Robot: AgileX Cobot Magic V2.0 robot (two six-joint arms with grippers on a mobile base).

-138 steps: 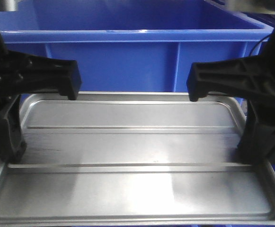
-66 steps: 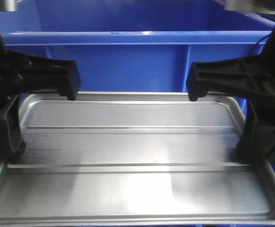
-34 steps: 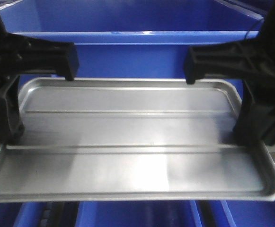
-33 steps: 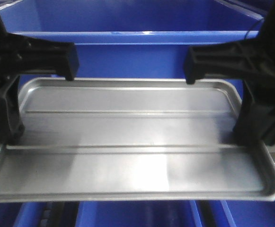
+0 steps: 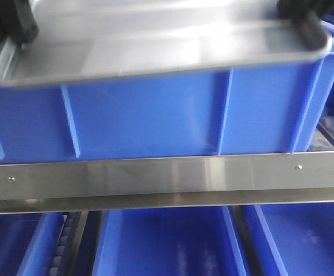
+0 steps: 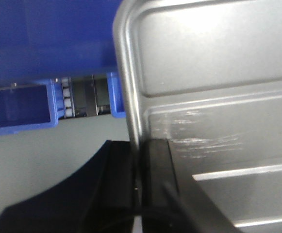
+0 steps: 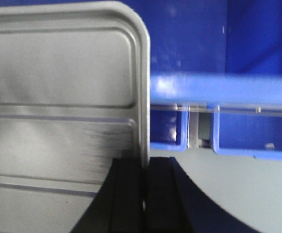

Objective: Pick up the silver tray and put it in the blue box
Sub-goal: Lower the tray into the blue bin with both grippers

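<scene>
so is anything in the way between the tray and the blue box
Nothing visible. The silver tray, clamped at both ends by the left tool and right tool, hangs across the near rim of the blue box. The box's inside is hidden.

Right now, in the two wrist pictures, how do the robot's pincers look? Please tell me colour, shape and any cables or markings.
Both are matte black. The left pincer has two flat, blocky fingers with squared ends, which widen below into a curved black body. The right pincer is built the same way. No markings or cables can be made out.
</scene>
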